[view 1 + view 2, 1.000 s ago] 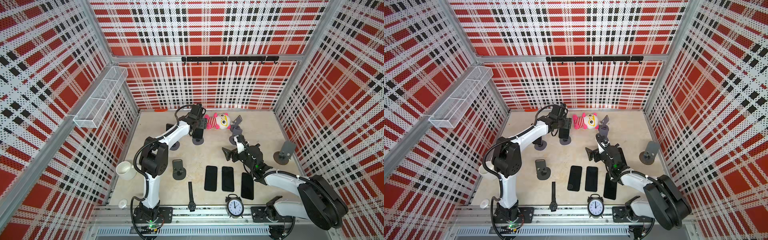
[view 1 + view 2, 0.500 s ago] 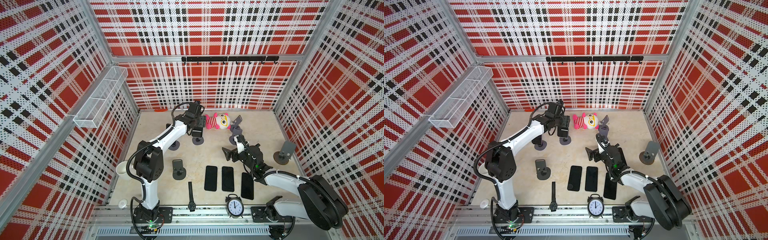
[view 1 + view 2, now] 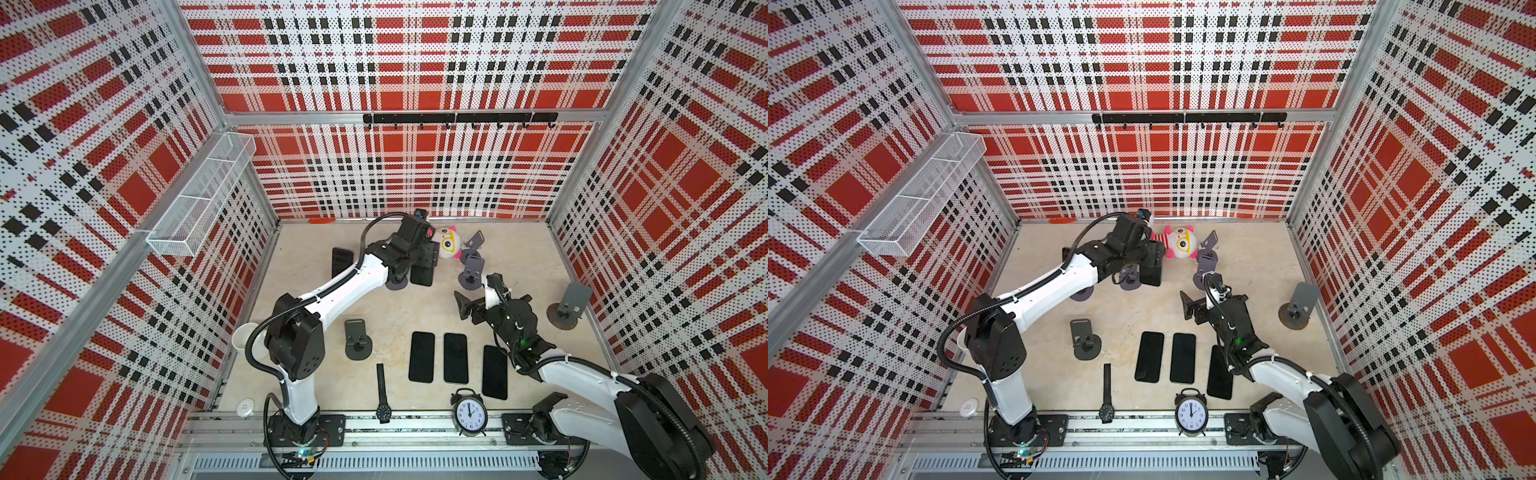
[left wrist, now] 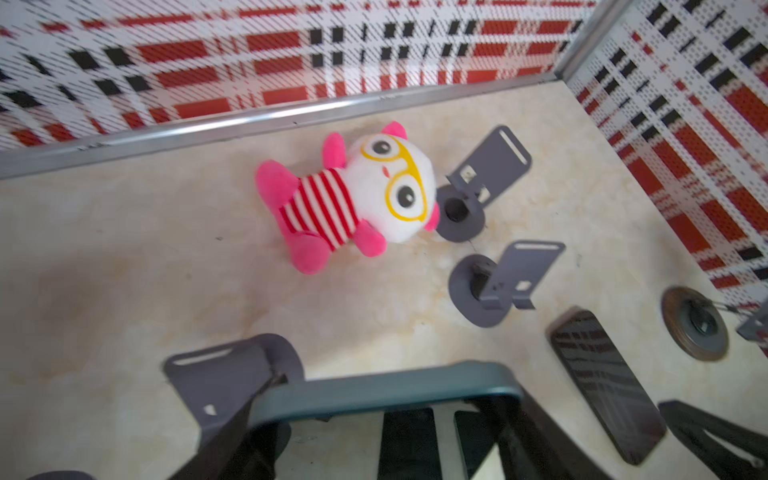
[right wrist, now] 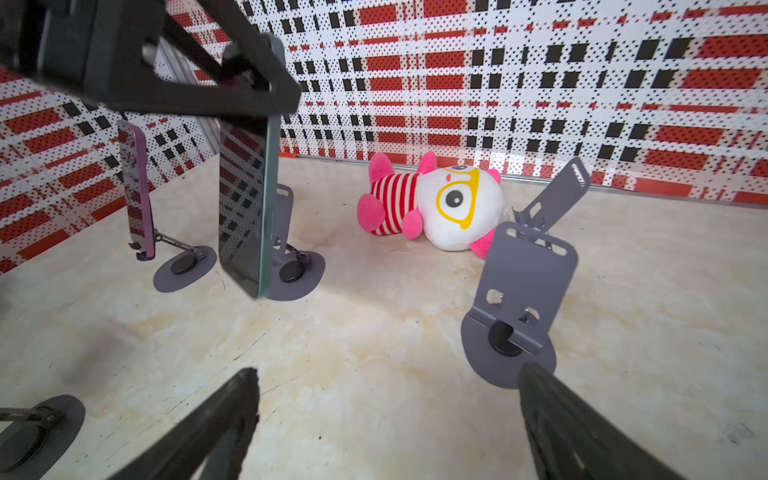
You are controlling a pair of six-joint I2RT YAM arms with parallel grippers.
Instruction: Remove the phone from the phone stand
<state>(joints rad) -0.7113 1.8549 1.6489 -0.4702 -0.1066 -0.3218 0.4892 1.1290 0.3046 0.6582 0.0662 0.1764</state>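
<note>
Beside grey stand point(image 5: 296, 272), left end effector point(image 5: 266, 99) grips phone point(image 5: 243, 208).

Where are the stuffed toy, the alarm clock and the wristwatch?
stuffed toy point(image 3: 449, 245), in a top view, on its white face.
alarm clock point(image 3: 469, 414), in a top view, on its dial.
wristwatch point(image 3: 383, 411), in a top view, on its round case.

We can read nothing with certainty. The alarm clock point(image 3: 469, 414) at the front edge carries a ring of dark numerals on its white dial, too small for us to tell apart. The upright phone point(image 3: 341, 261) at the back left bears pale lettering, illegible.
</note>
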